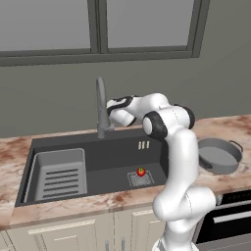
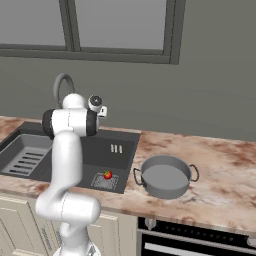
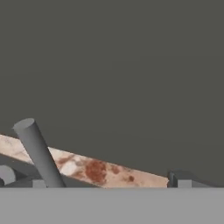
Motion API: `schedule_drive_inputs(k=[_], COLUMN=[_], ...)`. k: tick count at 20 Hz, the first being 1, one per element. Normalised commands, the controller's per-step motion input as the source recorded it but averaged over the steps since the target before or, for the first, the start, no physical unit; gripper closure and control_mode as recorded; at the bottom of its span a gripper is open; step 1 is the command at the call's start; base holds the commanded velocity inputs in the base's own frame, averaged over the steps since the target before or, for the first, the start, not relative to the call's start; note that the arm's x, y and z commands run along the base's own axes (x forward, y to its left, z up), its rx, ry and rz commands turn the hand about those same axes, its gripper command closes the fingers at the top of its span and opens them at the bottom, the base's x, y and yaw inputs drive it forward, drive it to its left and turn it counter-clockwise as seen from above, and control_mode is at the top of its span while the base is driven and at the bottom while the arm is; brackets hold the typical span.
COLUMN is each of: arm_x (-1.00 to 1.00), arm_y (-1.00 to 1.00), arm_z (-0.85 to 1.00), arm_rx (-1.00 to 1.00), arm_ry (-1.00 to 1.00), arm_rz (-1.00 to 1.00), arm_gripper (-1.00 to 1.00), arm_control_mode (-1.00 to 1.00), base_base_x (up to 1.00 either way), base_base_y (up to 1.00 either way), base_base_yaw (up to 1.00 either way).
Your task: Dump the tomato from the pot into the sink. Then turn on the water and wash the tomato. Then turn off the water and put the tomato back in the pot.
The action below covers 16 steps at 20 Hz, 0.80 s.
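The tomato (image 1: 141,171) is seen on the square drain grate (image 1: 141,178) at the bottom of the sink (image 1: 112,159), with a ribbed rack (image 1: 61,174) in the left part of the basin. The pot (image 2: 165,176) is placed upright on the desk (image 2: 220,172), to the right of the sink. The fingers (image 1: 111,109) are held spread apart, grasping nothing, just beside the faucet (image 1: 101,109).

tomato (image 1: 141,171): red, green top | pot (image 2: 165,177): grey | sink (image 1: 112,154): dark grey | counter (image 2: 220,170): mottled pink-brown
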Motion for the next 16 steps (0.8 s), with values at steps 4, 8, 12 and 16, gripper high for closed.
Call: schedule_drive_inputs(k=[4, 8, 12, 16], arm_x=[0.25, 0.26, 0.2, 0.26], arm_y=[0.0, 0.0, 0.0, 0.0], arm_z=[-0.15, -0.2, -0.17, -0.15], arm_rx=[0.0, 0.0, 0.0, 0.0], arm_ry=[0.0, 0.0, 0.0, 0.0], arm_rz=[-0.03, -0.03, -0.03, -0.03], arm_gripper=[-1.0, -1.0, -1.0, -1.0], arm_control_mode=[-1.0, -1.0, -1.0, -1.0], base_base_x=[0.0, 0.0, 0.0, 0.0], base_base_y=[0.0, 0.0, 0.0, 0.0], base_base_yaw=[0.0, 0.0, 0.0, 0.0])
